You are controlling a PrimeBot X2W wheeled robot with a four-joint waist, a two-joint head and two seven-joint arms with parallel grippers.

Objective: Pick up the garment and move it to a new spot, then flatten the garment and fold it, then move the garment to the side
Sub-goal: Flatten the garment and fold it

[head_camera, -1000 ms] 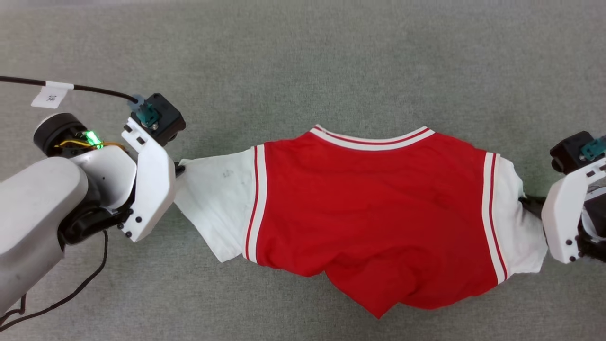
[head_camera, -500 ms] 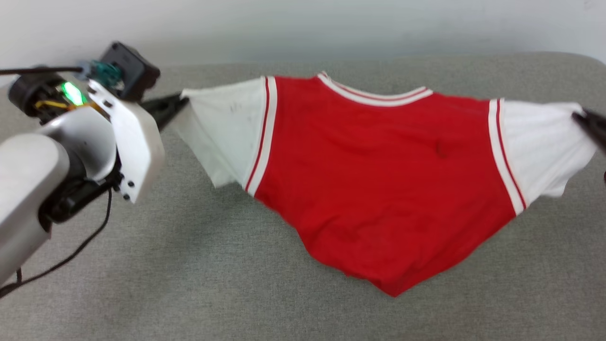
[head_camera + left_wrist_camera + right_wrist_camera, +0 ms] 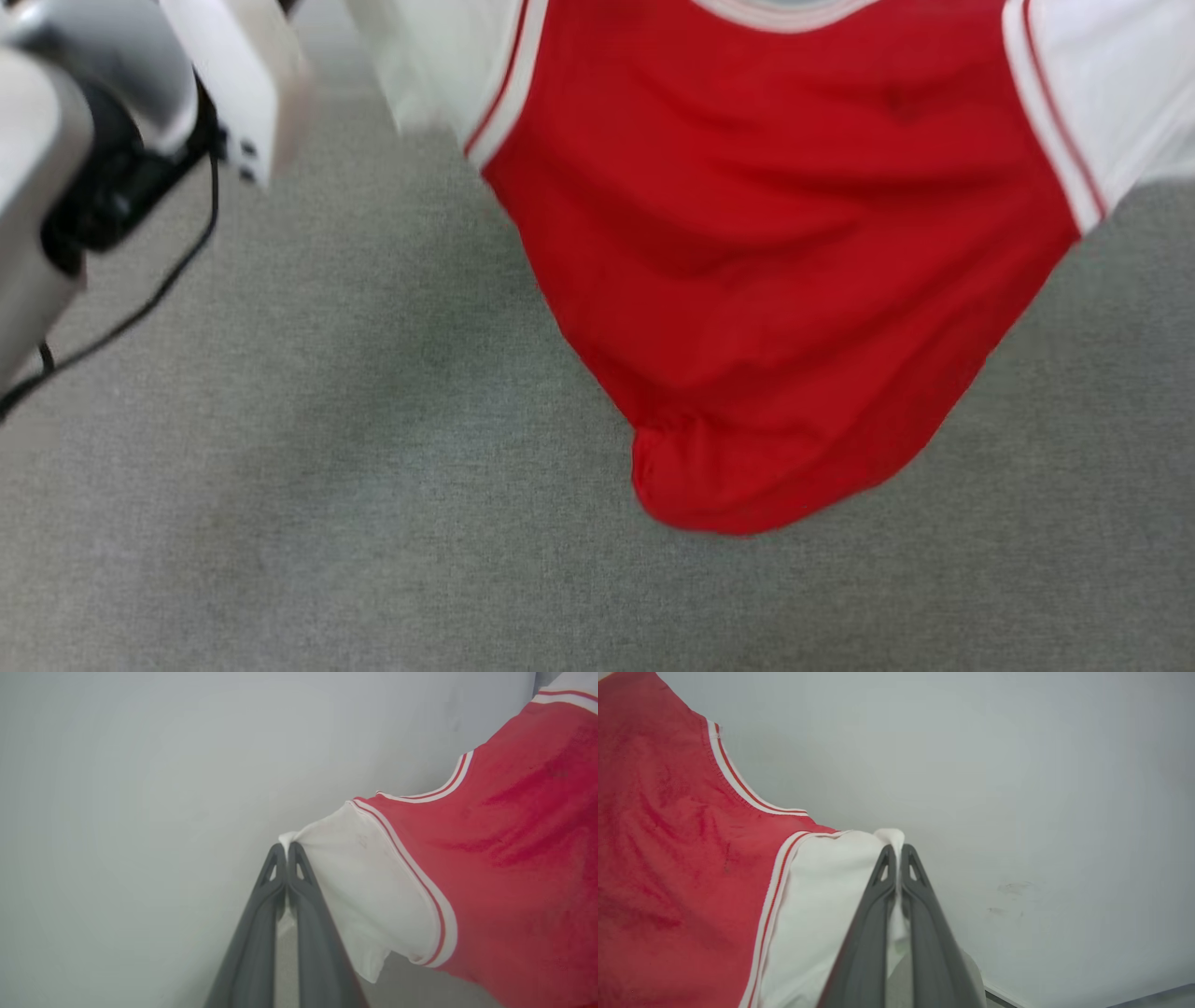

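The garment (image 3: 784,243) is a red jersey T-shirt with white sleeves and striped trim. It hangs in the air over the grey surface, stretched between both arms, its red body sagging to a rounded point. In the left wrist view my left gripper (image 3: 286,847) is shut on the tip of one white sleeve (image 3: 359,877). My right gripper (image 3: 896,848) is shut on the tip of the other white sleeve (image 3: 822,905). The pale left forearm (image 3: 112,84) is at the head view's upper left.
A grey fabric-covered surface (image 3: 327,485) lies below the hanging shirt. A black cable (image 3: 121,322) trails from the left arm. A plain pale wall (image 3: 140,788) stands behind both grippers.
Both grippers have lifted the shirt by its sleeves off the surface. It lay spread out a second ago and now hangs stretched. The head view has shifted too.
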